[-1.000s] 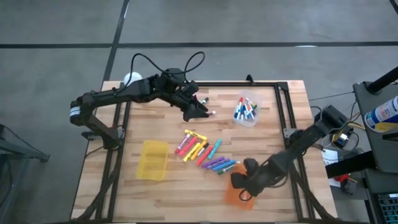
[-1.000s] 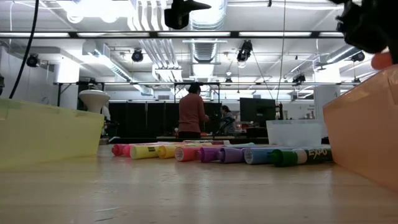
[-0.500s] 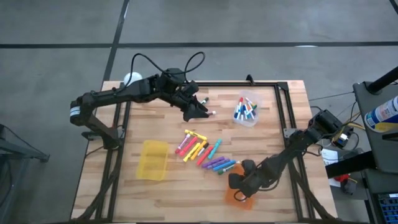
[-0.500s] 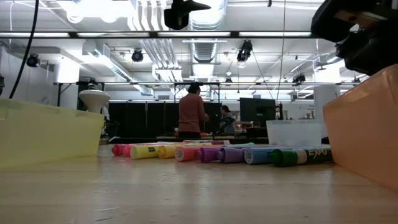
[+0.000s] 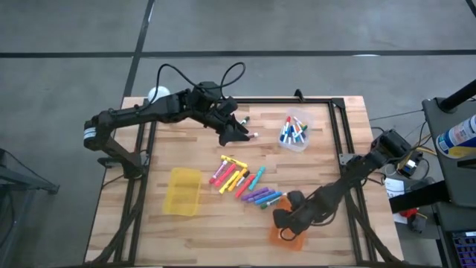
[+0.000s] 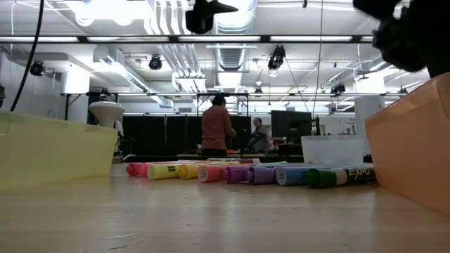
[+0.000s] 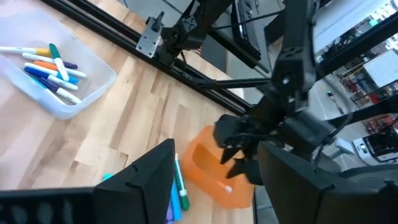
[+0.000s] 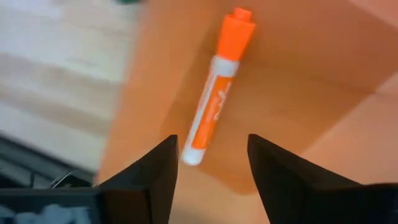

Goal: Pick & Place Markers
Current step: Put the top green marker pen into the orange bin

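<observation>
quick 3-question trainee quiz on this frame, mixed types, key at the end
1. True or false: the orange marker lies inside the orange bin.
2. Which gripper hangs over that bin? A) left gripper B) right gripper
3. Fill in: the clear bin near the table's far right holds several ___.

Key: 1 true. 2 B; its fingers stand open, nothing between them. 3 markers.
</observation>
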